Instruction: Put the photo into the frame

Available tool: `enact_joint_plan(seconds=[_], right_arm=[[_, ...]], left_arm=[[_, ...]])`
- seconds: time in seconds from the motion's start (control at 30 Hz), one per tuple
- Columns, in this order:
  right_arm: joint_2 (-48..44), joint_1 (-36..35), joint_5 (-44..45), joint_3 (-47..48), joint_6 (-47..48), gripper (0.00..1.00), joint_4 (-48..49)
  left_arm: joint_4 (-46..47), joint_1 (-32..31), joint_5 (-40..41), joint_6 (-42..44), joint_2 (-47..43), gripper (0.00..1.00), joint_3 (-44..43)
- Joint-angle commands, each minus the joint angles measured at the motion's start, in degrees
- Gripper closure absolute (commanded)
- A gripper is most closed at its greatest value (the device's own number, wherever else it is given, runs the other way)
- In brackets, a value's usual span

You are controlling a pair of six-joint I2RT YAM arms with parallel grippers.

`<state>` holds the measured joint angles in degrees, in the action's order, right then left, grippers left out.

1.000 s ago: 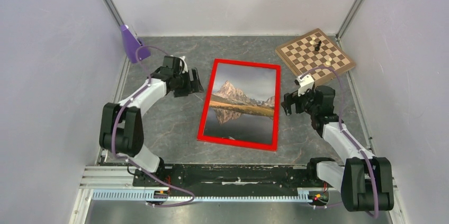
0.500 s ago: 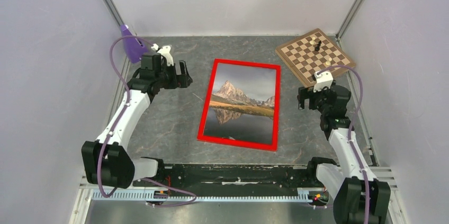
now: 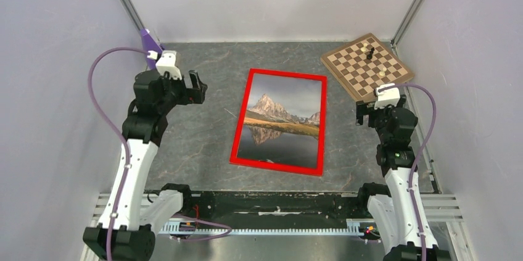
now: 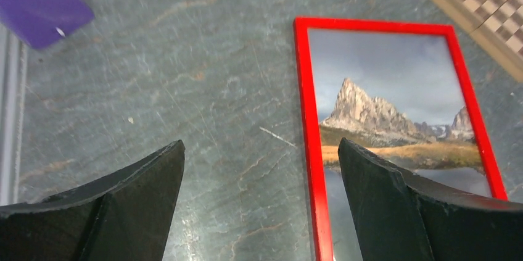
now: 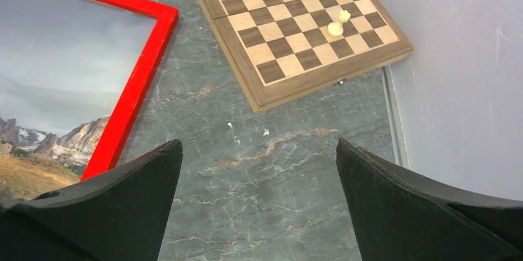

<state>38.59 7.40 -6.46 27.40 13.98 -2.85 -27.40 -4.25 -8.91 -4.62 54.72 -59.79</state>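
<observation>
The photo [image 3: 280, 119], a rocky peak mirrored in a lake, lies face up inside the thin red frame [image 3: 239, 122] in the middle of the table. My left gripper [image 3: 197, 90] hovers to the left of the frame, open, holding nothing. In the left wrist view the frame's left bar [image 4: 306, 119] and the photo [image 4: 382, 88] run between the spread fingers of the gripper [image 4: 259, 144]. My right gripper [image 3: 365, 114] hangs to the right of the frame, open and empty. The right wrist view shows that gripper [image 5: 259, 140] over bare table, with the frame's corner [image 5: 132, 97] at the left.
A brown chessboard [image 3: 366, 66] with a few pieces sits at the back right, close to the right wall; it also shows in the right wrist view as a chessboard [image 5: 296, 33]. A purple object [image 3: 150, 45] stands at the back left corner. Walls close in three sides.
Both arms have lifted and drawn away from the frame's sides, the left one to the left, the right one to the right. The left jaws have widened slightly. The framed photo has not moved.
</observation>
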Motion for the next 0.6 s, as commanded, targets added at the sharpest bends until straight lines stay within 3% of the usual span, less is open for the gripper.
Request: enact_joint_plan(seconds=[0.0,0.13,0.37,0.57], right_arm=[[-1.23,0.16,3.97,0.2,0.45,0.01,-1.2],[-3.32,0.16,3.16,-0.53,1.8,0.01,-1.4],[-5.98,0.18,3.37,-1.82,3.41,0.01,-0.91],[-5.46,0.25,3.11,-1.83,4.23,0.01,-1.19]], left_arm=[[3.22,0.12,1.37,3.42,-3.16,0.0,0.73],[4.11,0.12,1.46,4.21,-4.57,0.0,2.7],[13.42,0.29,-0.96,3.91,-7.38,0.0,11.38],[14.57,0.43,-1.59,4.2,-7.46,0.0,12.5]])
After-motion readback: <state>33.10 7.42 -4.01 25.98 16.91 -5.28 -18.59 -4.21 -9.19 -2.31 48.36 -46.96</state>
